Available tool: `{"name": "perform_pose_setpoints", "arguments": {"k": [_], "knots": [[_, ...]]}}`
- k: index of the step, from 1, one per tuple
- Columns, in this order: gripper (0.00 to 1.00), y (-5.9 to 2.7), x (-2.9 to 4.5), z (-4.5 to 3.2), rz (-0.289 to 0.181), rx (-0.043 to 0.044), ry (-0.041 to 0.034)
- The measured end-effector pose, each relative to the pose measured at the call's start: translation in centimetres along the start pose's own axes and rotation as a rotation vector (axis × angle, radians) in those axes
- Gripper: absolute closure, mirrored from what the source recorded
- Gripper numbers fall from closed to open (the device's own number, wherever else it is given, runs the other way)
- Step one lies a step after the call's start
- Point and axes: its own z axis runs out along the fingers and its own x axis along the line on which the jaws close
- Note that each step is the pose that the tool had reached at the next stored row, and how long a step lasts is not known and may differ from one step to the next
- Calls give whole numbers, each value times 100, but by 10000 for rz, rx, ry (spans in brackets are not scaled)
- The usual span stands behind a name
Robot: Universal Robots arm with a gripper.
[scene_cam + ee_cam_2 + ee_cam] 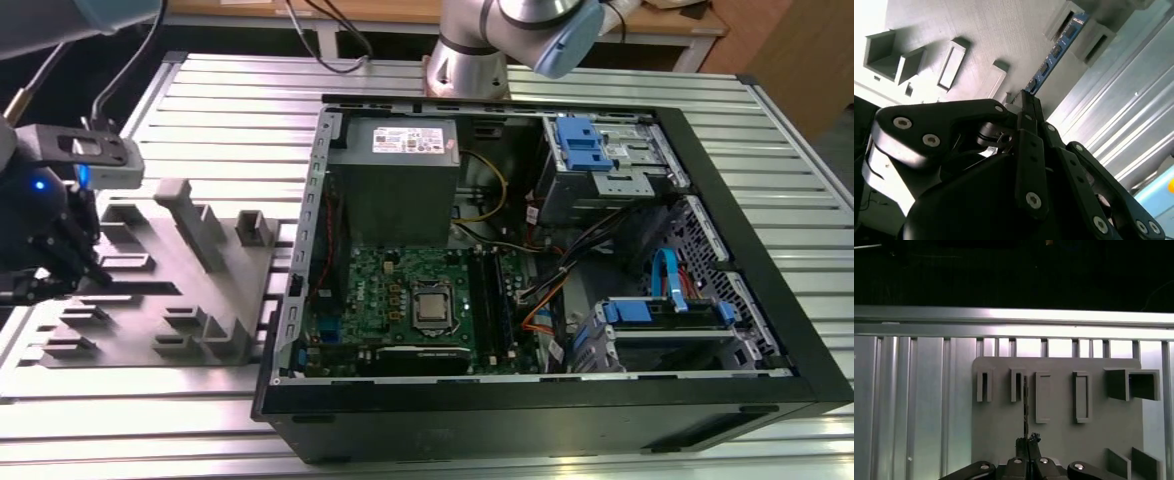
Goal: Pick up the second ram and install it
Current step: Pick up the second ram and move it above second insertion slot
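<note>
Over the grey slotted holder plate (pixel 979 35), the black gripper (pixel 1027 102) clamps one end of the thin blue-green second ram (pixel 1054 52), its length running out beyond the fingertips.

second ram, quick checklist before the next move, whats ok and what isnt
1. Gripper shut on the second ram: ok.
2. Ram clear of the grey holder: ok, it is held above the holder blocks.
3. Ram in line with the fingers in both wrist views: not ok, it slants off to the right in the second.
4. Computer case open, motherboard exposed: ok.
5. Memory slots free: cannot tell.
</note>
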Motion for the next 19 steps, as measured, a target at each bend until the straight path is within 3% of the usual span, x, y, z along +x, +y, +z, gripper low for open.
{"name": "perform_pose_setpoints", "arguments": {"k": [12,19], "knots": [[92,23,-32,-508,-3,-1,-63],[92,32,-45,-717,-3,-2,-67]]}}
